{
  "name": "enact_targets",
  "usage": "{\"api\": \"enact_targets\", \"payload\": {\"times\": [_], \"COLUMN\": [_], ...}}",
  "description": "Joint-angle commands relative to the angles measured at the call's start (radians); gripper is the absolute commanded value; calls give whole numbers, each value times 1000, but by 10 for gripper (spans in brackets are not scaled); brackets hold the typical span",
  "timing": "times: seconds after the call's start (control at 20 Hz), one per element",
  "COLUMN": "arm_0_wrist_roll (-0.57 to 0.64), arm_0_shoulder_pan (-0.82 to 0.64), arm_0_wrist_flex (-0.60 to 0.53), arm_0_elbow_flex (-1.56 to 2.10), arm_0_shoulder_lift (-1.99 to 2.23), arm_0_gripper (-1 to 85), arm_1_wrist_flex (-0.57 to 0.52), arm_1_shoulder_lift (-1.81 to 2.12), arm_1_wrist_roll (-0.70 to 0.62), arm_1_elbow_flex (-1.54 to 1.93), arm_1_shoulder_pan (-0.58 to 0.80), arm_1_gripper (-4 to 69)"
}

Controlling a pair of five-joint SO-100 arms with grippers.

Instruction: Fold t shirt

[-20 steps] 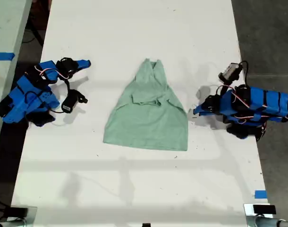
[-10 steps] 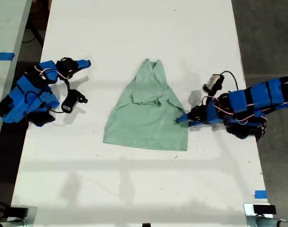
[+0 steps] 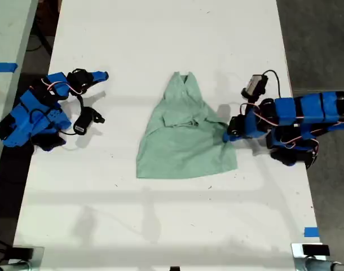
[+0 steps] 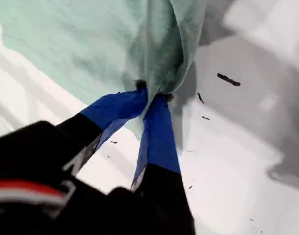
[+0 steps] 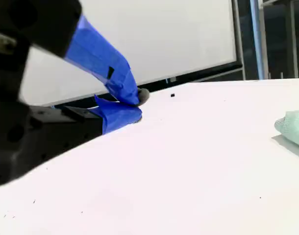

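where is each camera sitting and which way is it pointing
Exterior view: overhead, facing down on the white table, t shirt and both blue arms.
First wrist view: on my first pincer, looking along its taped fingers pinching the shirt.
Second wrist view: on my second pincer, low across bare table, fingertips nearly together.
Shared: all three show the shirt.

White table (image 3: 161, 226), dark grey floor (image 3: 324, 45)

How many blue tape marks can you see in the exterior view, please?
2: one blue tape mark on the neighbouring surface at that view's left edge, another blue tape mark near the white table's lower right corner. Others may be hidden.
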Motion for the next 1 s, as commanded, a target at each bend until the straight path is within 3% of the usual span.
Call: {"api": "enact_targets", "payload": {"times": [0.0, 0.15, 0.4, 0.45, 0.5, 0.55, 0.6, 0.7, 0.85, 0.95], "arm_0_wrist_roll": [-9, -9, -9, -9, -9, -9, -9, -9, -9, -9], "arm_0_shoulder_pan": [-9, -9, -9, -9, -9, -9, -9, -8, -9, -9], "arm_0_wrist_flex": [3, 3, 3, 3, 3, 3, 3, 3, 3, 3], "arm_0_elbow_flex": [43, 43, 43, 43, 43, 43, 43, 43, 43, 43], "arm_0_shoulder_lift": [11, 11, 11, 11, 11, 11, 11, 11, 11, 11], "arm_0_gripper": [-3, -3, -3, -3, -3, -3, -3, -3, -3, -3], "arm_1_wrist_flex": [155, 227, 339, 337, 322, 322, 324, 403, 495, 495], "arm_1_shoulder_lift": [38, -219, -1009, -1147, -1250, -1319, -1327, -1259, -1049, -830], "arm_1_wrist_roll": [-117, -204, -336, -368, -396, -414, -419, -402, -385, -364], "arm_1_elbow_flex": [-265, -606, -1382, -1519, -1611, -1680, -1689, -1678, -1591, -1394], "arm_1_shoulder_pan": [46, 34, -49, -63, -75, -83, -84, -69, -43, -11], "arm_1_gripper": [6, 6, 25, 84, 205, 272, 321, 343, 340, 332]}}
